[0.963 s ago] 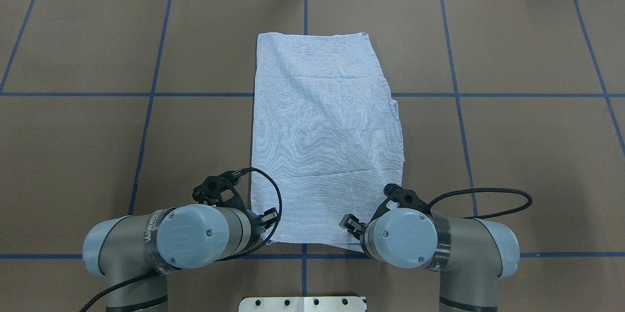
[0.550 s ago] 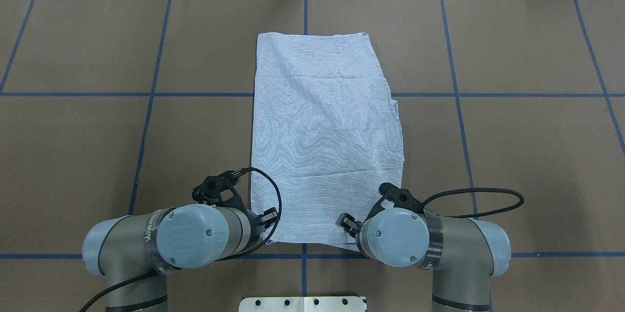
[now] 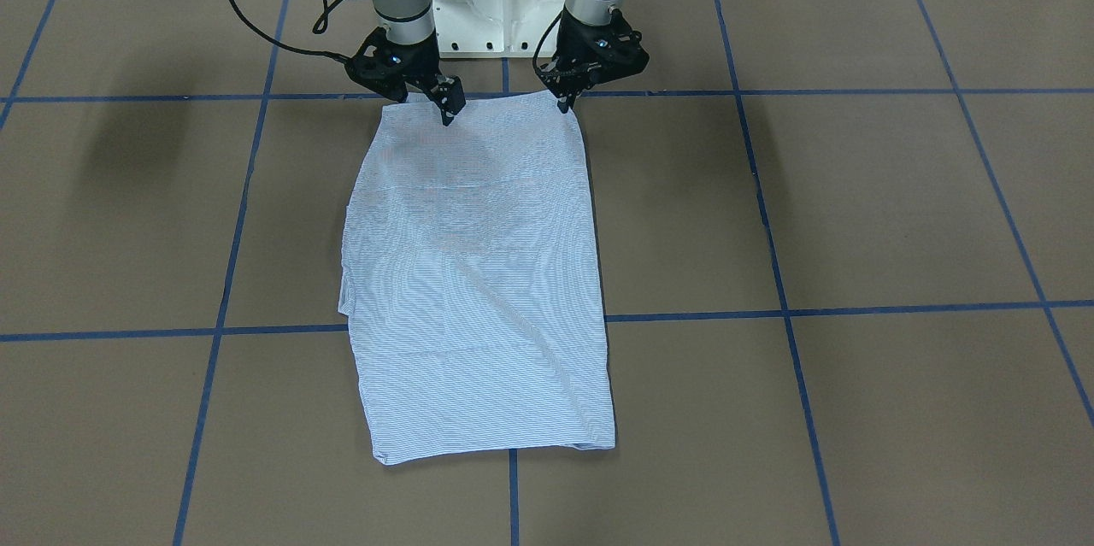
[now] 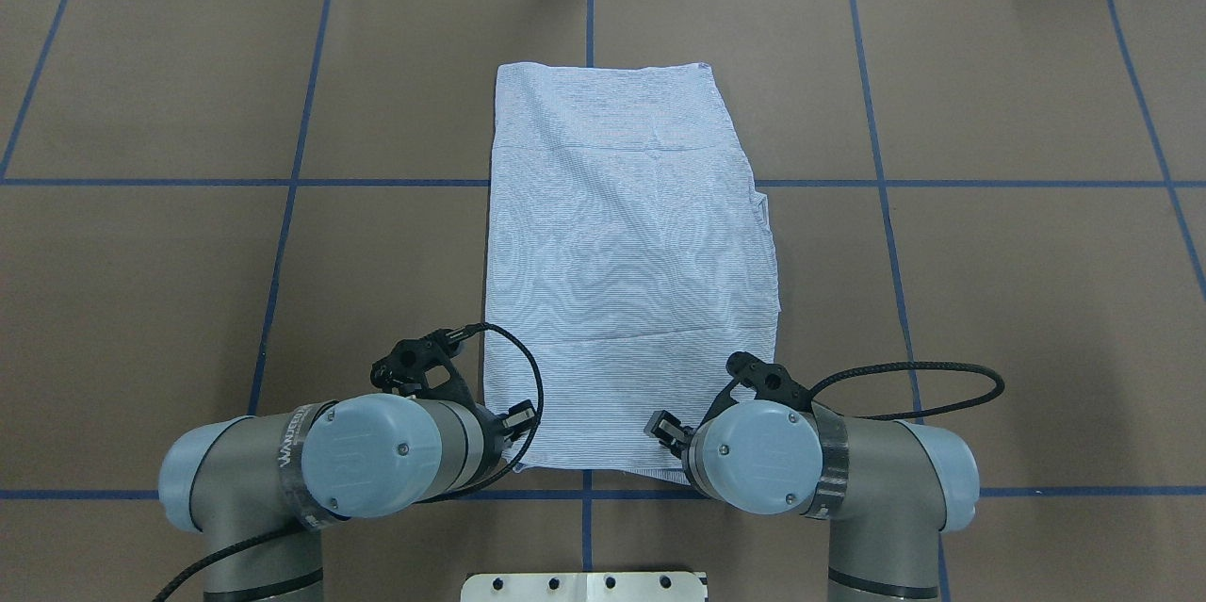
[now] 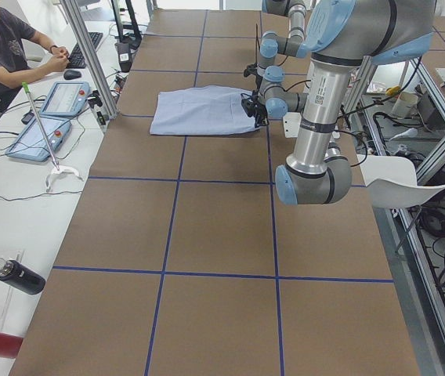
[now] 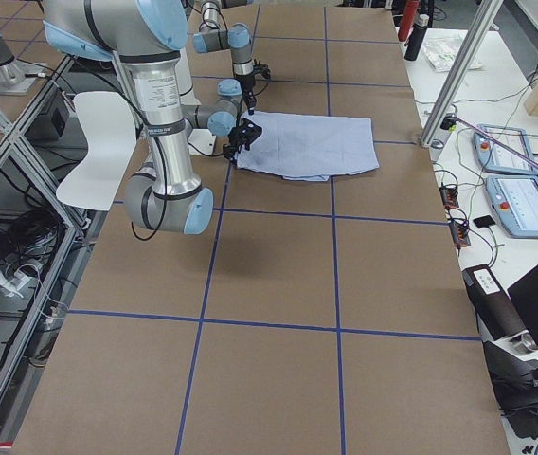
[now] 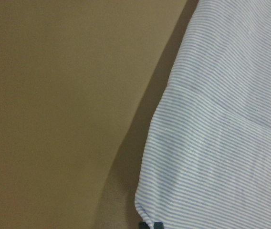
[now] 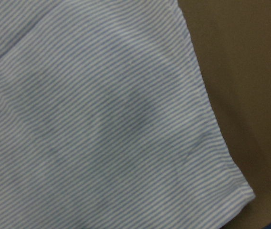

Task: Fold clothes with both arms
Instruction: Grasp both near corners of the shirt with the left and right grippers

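Since a second ago my right arm has moved only a touch toward 9 o'clock along the near hem, so my right gripper [image 4: 664, 428] sits at almost the same spot. My left arm has not shifted, and the shirt [image 4: 622, 253] lies just as it did.

Seen from overhead, the shirt is folded into one long striped panel, flat on the brown table [image 4: 989, 301]. It lies mid-table with its length running from 12 to 6 o'clock. A small flap of cloth juts out at its 3 o'clock edge.

My left gripper [image 4: 521, 415] is down at the shirt's 7 o'clock corner. My right gripper is on the hem at about 5 o'clock, inside that corner. From the front camera both point steeply down with their tips at the hem. The left one is closed, most likely pinching the cloth; the right one is open and not pinching it.

My left wrist camera shows the shirt's corner at the bottom of its view, right beside a dark fingertip [image 7: 157, 224]. My right wrist camera shows striped cloth, with a corner at lower right.
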`<state>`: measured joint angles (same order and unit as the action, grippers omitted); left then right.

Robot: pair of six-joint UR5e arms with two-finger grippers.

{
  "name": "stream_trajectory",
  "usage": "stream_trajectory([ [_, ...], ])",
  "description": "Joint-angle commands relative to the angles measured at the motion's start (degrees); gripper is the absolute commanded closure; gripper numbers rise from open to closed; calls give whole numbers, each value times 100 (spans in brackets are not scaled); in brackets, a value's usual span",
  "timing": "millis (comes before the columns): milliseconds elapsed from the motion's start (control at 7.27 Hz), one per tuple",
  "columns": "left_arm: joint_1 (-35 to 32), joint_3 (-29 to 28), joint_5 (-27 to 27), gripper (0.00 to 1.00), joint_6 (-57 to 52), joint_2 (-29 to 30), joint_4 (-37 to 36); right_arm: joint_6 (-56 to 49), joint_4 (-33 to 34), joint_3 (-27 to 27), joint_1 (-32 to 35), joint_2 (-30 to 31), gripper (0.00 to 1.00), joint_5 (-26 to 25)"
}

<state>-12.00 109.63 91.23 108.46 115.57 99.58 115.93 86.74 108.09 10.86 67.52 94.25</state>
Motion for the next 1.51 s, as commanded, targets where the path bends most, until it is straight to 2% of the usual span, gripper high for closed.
stream_trajectory([
  [0,4,6,0,100,0,1,0,0,45,37,-5,24,0,49],
  [688,4,6,0,100,0,1,0,9,80,11,-128,42,0,50],
  [826,-4,6,0,100,0,-8,0,17,80,28,-128,16,12,23],
  [963,-4,6,0,100,0,1,0,17,72,45,-93,7,39,6],
  [1376,-4,6,0,100,0,1,-9,26,71,98,21,-11,84,-21],
])
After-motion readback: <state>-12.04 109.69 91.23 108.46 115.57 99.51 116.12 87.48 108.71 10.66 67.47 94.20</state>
